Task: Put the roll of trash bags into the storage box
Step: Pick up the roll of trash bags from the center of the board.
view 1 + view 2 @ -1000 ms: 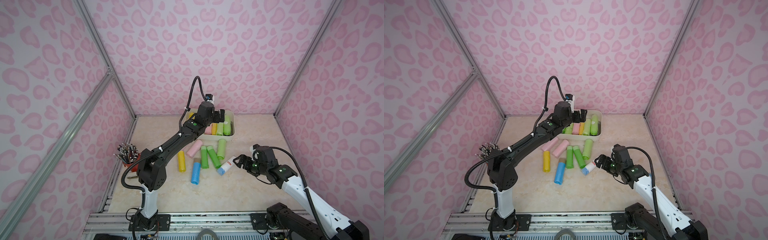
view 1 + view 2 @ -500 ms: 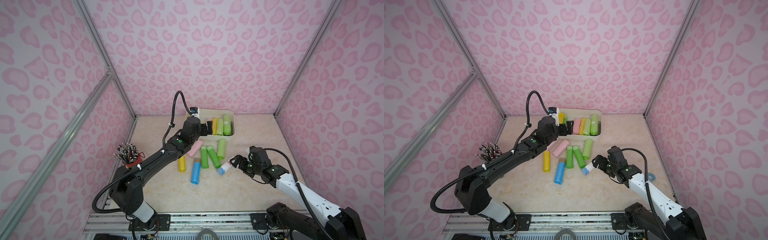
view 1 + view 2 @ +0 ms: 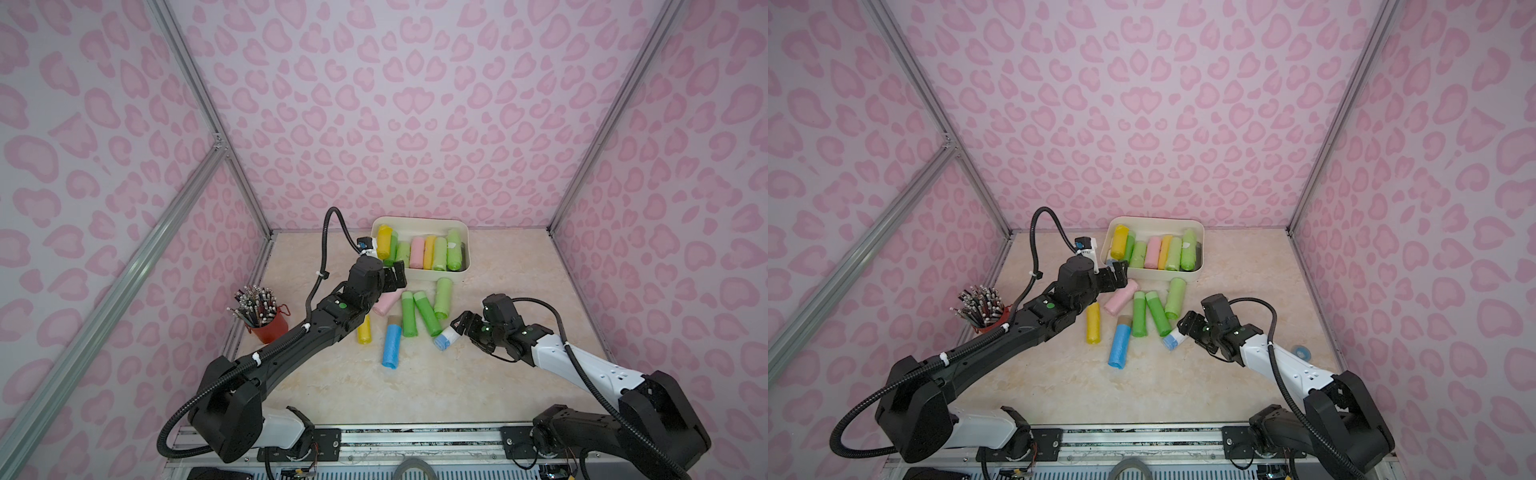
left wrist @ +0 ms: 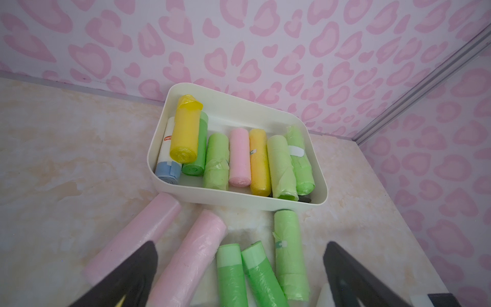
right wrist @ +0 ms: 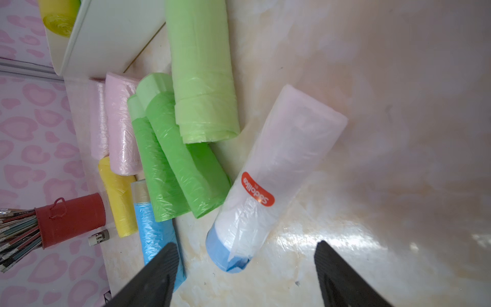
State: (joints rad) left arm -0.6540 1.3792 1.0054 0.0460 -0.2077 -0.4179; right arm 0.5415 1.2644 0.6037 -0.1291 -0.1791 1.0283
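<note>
The cream-white storage box [image 3: 419,225] [image 4: 239,203] stands at the back wall with several coloured rolls of trash bags lying in it. More rolls lie loose in front of it: pink [image 3: 388,301], green [image 3: 428,316], yellow [image 3: 364,330] and blue [image 3: 392,345]. A white roll with a blue end [image 3: 444,337] [image 5: 276,175] lies at the right of the group. My right gripper [image 3: 459,328] [image 5: 245,265] is open just short of its blue end, not touching it. My left gripper [image 3: 395,276] [image 4: 239,276] hangs open and empty over the pink and green rolls, near the box's front left corner.
A red cup of pencils [image 3: 266,324] stands by the left wall, with a small eraser [image 5: 98,237] beside it. A small blue ring [image 3: 1300,351] lies on the table near the right wall. Pink patterned walls close in three sides.
My left arm has drawn back from over the box and come down above the loose rolls. My right gripper has edged closer to the white roll.
</note>
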